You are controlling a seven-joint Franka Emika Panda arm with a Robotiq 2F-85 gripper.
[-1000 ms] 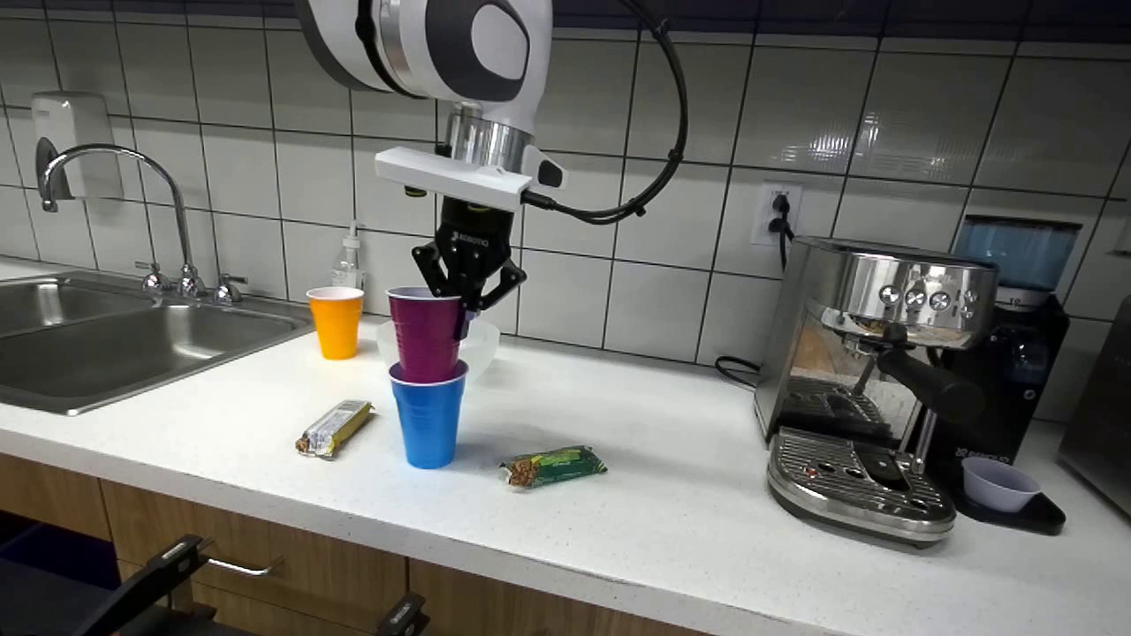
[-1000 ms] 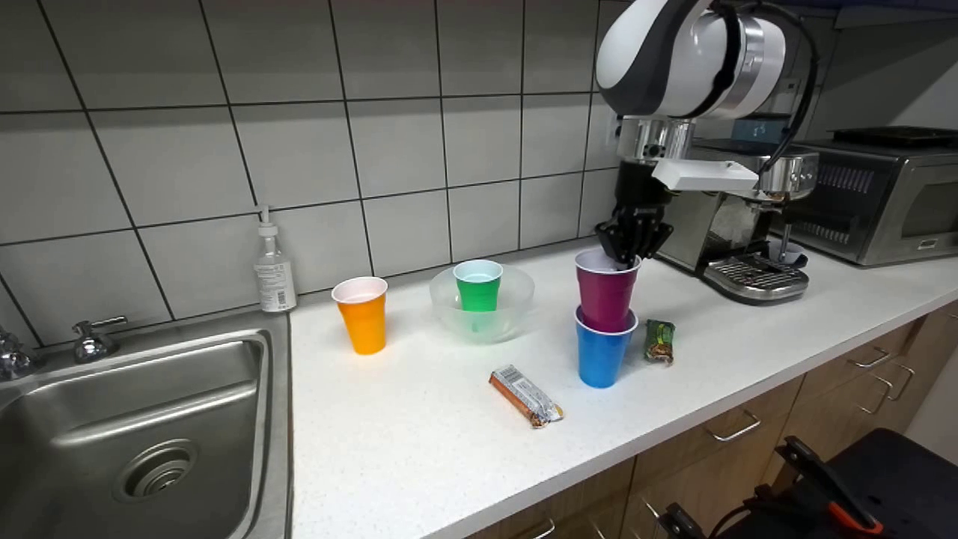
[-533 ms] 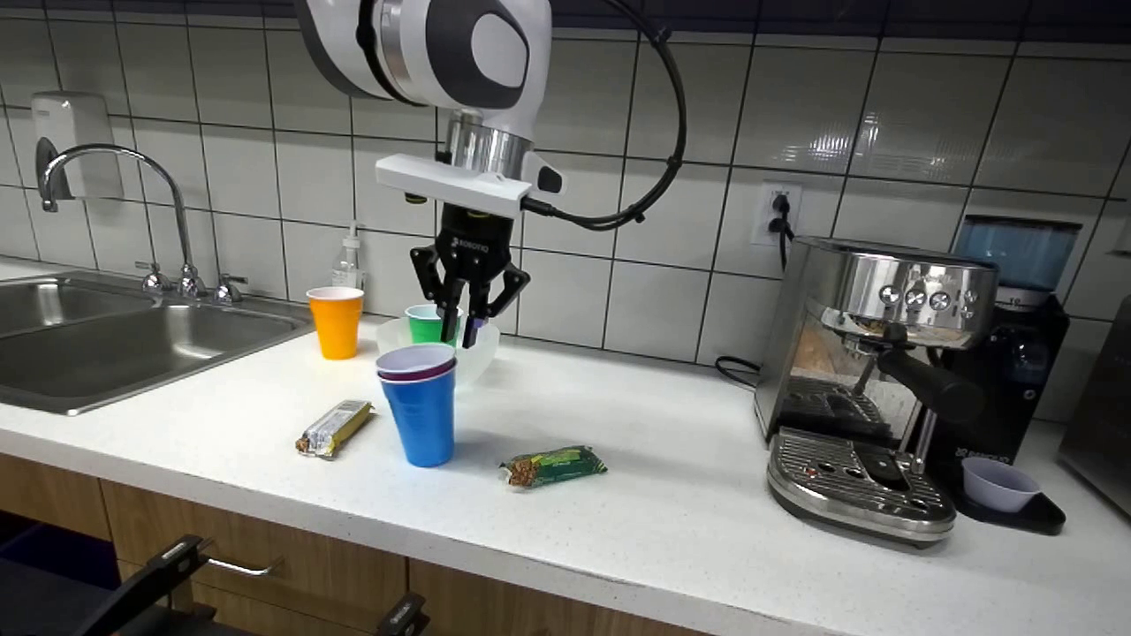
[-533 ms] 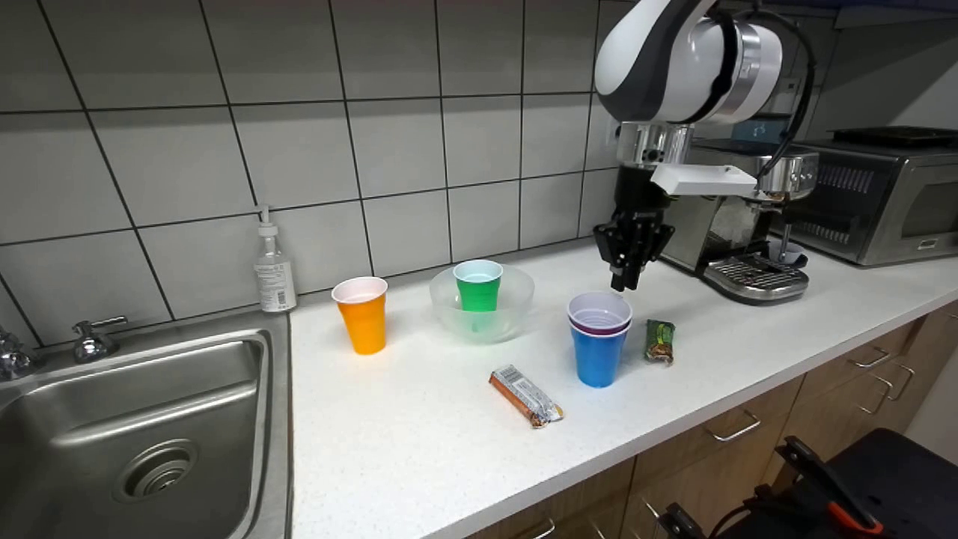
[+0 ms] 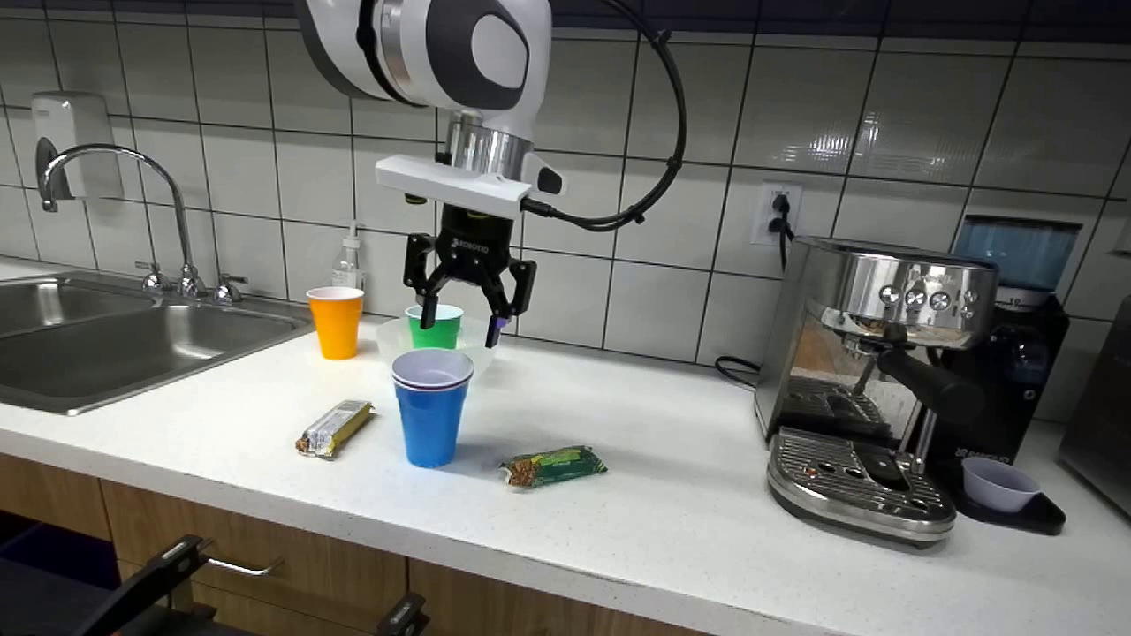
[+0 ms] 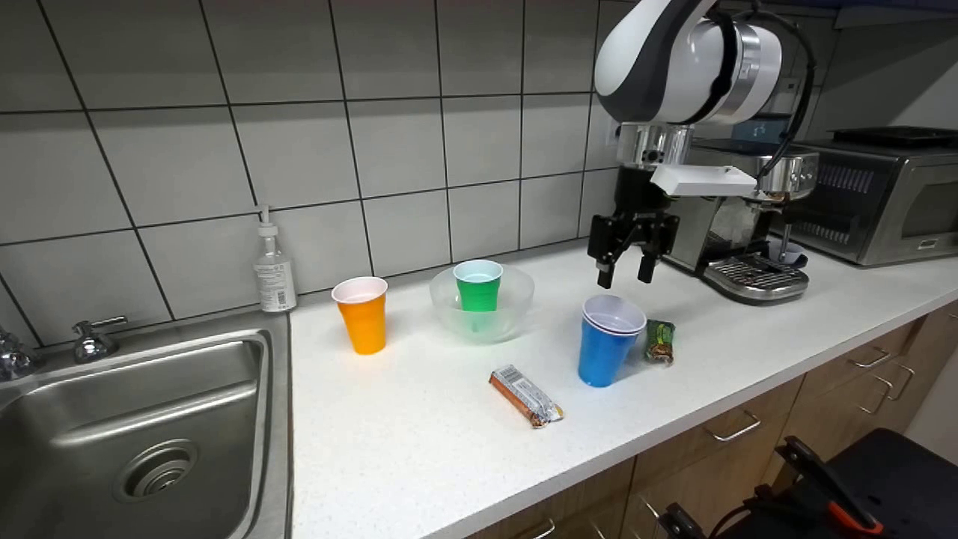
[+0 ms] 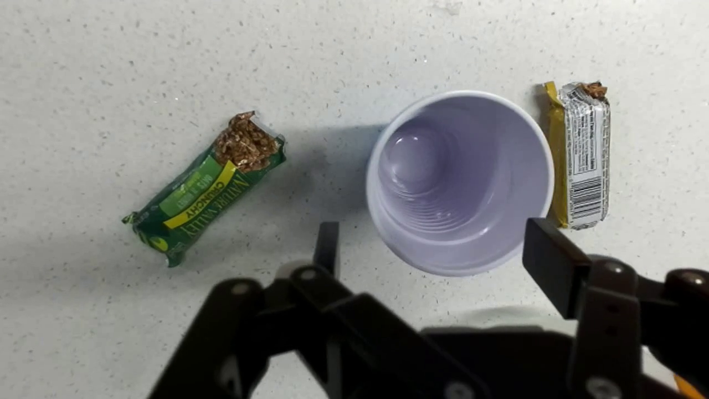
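My gripper [image 5: 461, 330] hangs wide open above the counter with nothing between its fingers. Just below it stands a blue cup [image 5: 431, 426], and a purple cup [image 7: 465, 172] is nested deep inside, only its pale lilac inside and rim showing. In the wrist view the cup's mouth lies beyond and between the parted fingertips; the exterior views show a gap between fingers and rim. A green-wrapped granola bar [image 7: 202, 194] lies on one side of the cups, a silver and yellow bar [image 7: 584, 158] on the other. Behind, a green cup [image 6: 479, 293] stands in a translucent bowl [image 6: 516, 314].
An orange cup [image 6: 362, 318] stands near the sink [image 6: 273, 419], with a pump bottle [image 6: 275, 273] by the wall. An espresso machine [image 5: 892, 300] sits farther along the counter, its cable at the wall. A microwave [image 6: 883, 198] is beyond it.
A second ago the gripper was shut on the purple cup's rim, the cup half inside the blue one. It has dropped in, the nested cups have rocked slightly, and the jaws have spread wide.
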